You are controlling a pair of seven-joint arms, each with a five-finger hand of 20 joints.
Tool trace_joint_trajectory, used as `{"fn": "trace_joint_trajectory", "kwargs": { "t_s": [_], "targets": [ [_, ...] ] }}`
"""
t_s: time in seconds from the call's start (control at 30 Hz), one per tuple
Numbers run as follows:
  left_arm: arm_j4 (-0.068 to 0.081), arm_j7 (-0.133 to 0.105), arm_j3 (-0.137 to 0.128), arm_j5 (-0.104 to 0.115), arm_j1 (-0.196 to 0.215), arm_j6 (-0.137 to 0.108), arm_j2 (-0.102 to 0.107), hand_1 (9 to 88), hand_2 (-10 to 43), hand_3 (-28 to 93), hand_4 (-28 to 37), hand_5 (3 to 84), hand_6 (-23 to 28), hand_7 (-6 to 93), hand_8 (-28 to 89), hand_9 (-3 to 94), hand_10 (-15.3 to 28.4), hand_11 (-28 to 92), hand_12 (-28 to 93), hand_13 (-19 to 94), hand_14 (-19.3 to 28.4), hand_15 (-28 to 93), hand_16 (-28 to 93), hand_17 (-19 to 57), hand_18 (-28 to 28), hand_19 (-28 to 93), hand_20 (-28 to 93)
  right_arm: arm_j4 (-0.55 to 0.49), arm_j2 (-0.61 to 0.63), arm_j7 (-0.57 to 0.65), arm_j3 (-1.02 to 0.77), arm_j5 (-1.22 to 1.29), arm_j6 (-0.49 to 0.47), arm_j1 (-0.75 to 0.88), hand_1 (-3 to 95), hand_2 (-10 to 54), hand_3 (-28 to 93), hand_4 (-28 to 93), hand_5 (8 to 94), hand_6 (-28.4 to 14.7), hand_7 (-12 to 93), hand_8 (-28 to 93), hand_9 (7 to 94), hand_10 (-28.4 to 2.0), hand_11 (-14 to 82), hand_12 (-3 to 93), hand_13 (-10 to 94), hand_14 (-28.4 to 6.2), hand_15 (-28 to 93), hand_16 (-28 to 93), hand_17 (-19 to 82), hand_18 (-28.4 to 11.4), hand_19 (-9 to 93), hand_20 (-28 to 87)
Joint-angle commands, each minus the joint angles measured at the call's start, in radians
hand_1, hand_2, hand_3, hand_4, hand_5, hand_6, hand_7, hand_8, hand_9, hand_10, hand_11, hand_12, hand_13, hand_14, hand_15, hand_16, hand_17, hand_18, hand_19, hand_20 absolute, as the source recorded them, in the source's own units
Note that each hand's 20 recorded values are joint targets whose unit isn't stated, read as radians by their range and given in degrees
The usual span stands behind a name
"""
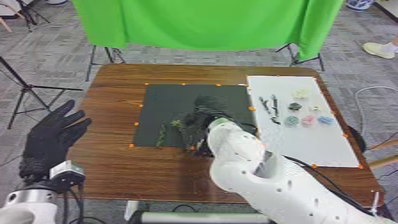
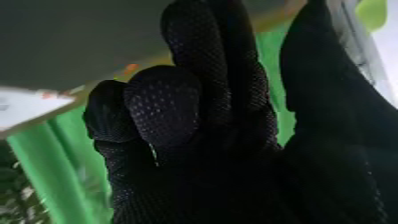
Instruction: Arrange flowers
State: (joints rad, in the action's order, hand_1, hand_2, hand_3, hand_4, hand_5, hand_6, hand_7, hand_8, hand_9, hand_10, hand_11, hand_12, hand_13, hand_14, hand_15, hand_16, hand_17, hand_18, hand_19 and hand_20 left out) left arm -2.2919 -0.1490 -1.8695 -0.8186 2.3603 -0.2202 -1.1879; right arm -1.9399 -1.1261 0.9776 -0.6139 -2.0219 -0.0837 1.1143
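Over the dark mat in the head view is my right hand, hiding part of it. Green stems lie on the mat to the left of that hand, with another leafy sprig close beside it. In the right wrist view, the right hand is nearly closed, its fingers curled. On the white mat are dark stems and flower heads: pale yellow, dark green, teal, pink and blue. My left hand is open beside the table's left edge.
The brown table carries both mats, their borders marked by small orange pieces. A green cloth hangs beyond its far edge. Black tripod stands rise at the left, and a dark cable runs along my right arm.
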Motion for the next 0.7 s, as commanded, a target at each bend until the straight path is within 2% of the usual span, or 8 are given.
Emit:
{"fn": "trace_joint_trajectory", "kwargs": {
  "t_s": [0.03, 0.13, 0.23, 0.3, 0.43, 0.53, 0.7],
  "targets": [
    [-0.011, -0.006, 0.004, 0.000, 0.031, -0.014, -0.006, 24.1, 5.4, 81, -21.6, 36.9, 9.5, 14.0, -10, 34.2, 19.4, 25, 9, 25, 26.1, 48, -9, -10.9, 23.2, 55, -1, 0.031, 0.196, 0.052, -0.146, 0.030, 0.035, 0.023, 33.8, -6.0, 84, -24, 73.0, -6.4, 22, -12, 78.0, -17.1, 44.5, 18.7, 78, -11.0, 82, 18, 51, -24.6, 93, 62],
    [-0.013, -0.007, 0.008, 0.000, 0.036, -0.016, -0.006, 24.0, 5.3, 81, -21.6, 37.0, 9.5, 13.9, -10, 34.2, 19.4, 25, 9, 25, 26.1, 48, -9, -10.9, 23.2, 55, -1, 0.065, 0.257, 0.080, -0.164, 0.044, 0.038, 0.021, 33.5, -6.3, 84, -24, 70.2, -7.2, 22, -13, 75.9, -17.4, 49.8, 19.7, 78, -10.9, 85, 18, 52, -24.6, 93, 63],
    [-0.015, -0.006, 0.011, -0.001, 0.040, -0.022, -0.008, 24.0, 5.3, 81, -21.7, 37.0, 9.5, 13.9, -10, 34.2, 19.4, 25, 9, 25, 26.2, 48, -9, -10.9, 23.3, 55, -1, 0.096, 0.300, 0.099, -0.170, 0.067, 0.046, 0.014, 33.2, -6.9, 84, -25, 66.3, -8.9, 20, -13, 72.2, -19.1, 45.8, 17.1, 75, -11.6, 83, 17, 50, -24.6, 93, 63],
    [-0.012, 0.001, 0.014, -0.004, 0.035, -0.013, -0.011, 24.0, 5.4, 81, -21.7, 37.0, 9.4, 14.0, -10, 34.2, 19.4, 25, 9, 25, 26.2, 48, -9, -10.9, 23.3, 55, -1, 0.121, 0.320, 0.125, -0.164, 0.083, 0.030, 0.003, 33.0, -7.2, 84, -25, 65.8, -9.0, 20, -12, 71.7, -19.1, 47.3, 17.6, 75, -11.7, 85, 18, 50, -24.9, 93, 63],
    [-0.009, 0.001, 0.025, -0.002, 0.023, -0.015, -0.006, 24.0, 5.4, 81, -21.7, 37.0, 9.5, 14.0, -10, 34.2, 19.4, 25, 9, 25, 26.1, 48, -9, -10.9, 23.2, 55, -1, 0.176, 0.335, 0.137, -0.144, 0.089, 0.048, -0.020, 32.7, -7.7, 83, -25, 65.6, -9.1, 20, -12, 70.8, -18.8, 55.5, 19.7, 77, -11.8, 90, 19, 51, -25.4, 93, 66],
    [-0.007, 0.005, 0.030, -0.006, 0.015, -0.007, -0.007, 24.1, 5.4, 81, -21.7, 37.0, 9.5, 14.0, -10, 34.3, 19.5, 25, 9, 25, 26.2, 48, -9, -10.9, 23.2, 55, -1, 0.183, 0.348, 0.141, -0.126, 0.089, 0.062, -0.033, 32.7, -7.9, 83, -25, 65.2, -9.1, 20, -12, 70.8, -18.8, 56.4, 19.8, 77, -11.8, 91, 19, 51, -25.4, 93, 66],
    [-0.005, 0.000, 0.034, -0.003, 0.009, -0.010, -0.005, 24.0, 5.3, 81, -21.6, 37.0, 9.5, 14.0, -10, 34.2, 19.5, 25, 9, 25, 26.2, 48, -9, -10.9, 23.2, 55, -1, 0.203, 0.347, 0.140, -0.104, 0.073, 0.074, -0.052, 32.5, -8.0, 83, -25, 64.8, -9.1, 21, -13, 70.2, -18.9, 56.5, 19.6, 76, -11.7, 91, 19, 51, -25.5, 93, 66]
  ]
}}
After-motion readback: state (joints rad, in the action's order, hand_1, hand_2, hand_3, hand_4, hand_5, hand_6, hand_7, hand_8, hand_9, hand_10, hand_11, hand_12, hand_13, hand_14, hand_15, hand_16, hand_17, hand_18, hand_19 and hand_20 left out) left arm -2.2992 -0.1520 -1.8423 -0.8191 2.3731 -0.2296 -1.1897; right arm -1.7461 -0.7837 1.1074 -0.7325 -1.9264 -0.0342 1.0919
